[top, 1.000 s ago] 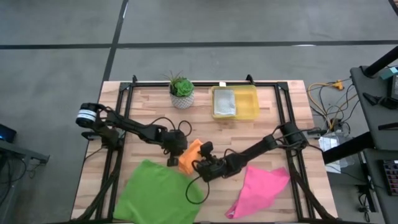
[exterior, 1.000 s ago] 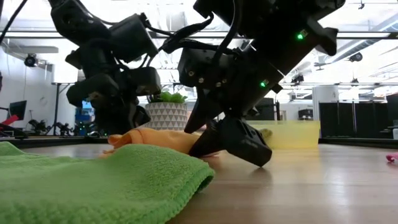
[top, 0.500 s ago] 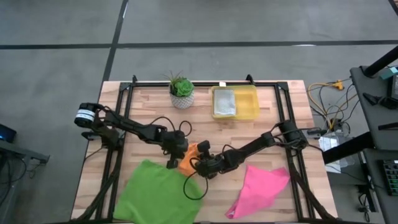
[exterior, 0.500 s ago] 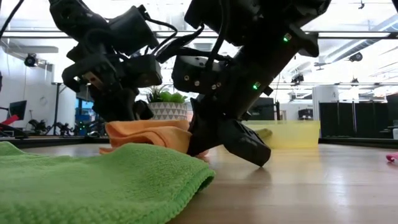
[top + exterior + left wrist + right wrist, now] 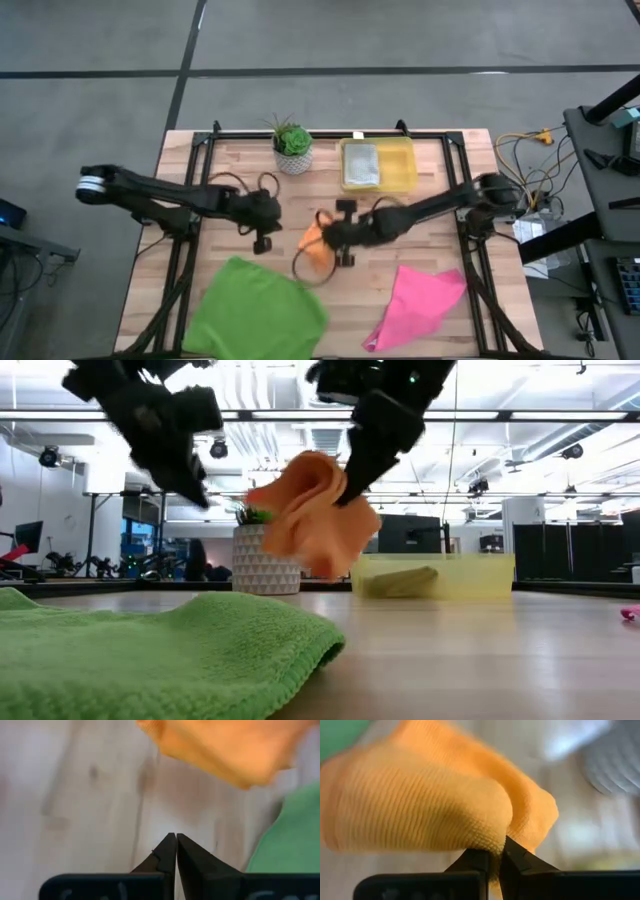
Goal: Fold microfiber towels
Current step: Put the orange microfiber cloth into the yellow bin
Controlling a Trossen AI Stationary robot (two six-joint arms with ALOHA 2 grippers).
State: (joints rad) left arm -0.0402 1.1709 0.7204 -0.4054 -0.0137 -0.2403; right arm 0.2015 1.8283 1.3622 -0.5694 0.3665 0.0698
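We see the orange towel (image 5: 314, 241) off the table, hanging bunched in the air near the middle of the wooden table (image 5: 230, 175) — in the low view it dangles clear of the surface (image 5: 312, 515), in front of the plant pot and the yellow bin. The right gripper (image 5: 330, 236) pinches it: in the right wrist view its two fingers are pressed together on a fold of the orange cloth (image 5: 440, 805), which spills out past them.

The left gripper (image 5: 262, 243) sits just beside the orange towel on its left, apart from it, with its fingers pressed together on nothing; the left wrist view shows the closed tips (image 5: 175, 845) over bare wood, with the orange cloth (image 5: 225, 745) beyond them and a green edge off to one side.

The bright green towel (image 5: 255, 315) lies flat at the near-left corner of the table, close below both grippers — in the low view it fills the foreground (image 5: 150, 650). The hot pink towel (image 5: 418, 300) lies spread at the near-right, well apart from the green one. The light grey towel (image 5: 361, 165) rests folded inside the translucent yellow bin (image 5: 402, 165) at the far edge, and a potted plant (image 5: 292, 146) stands just left of that bin.
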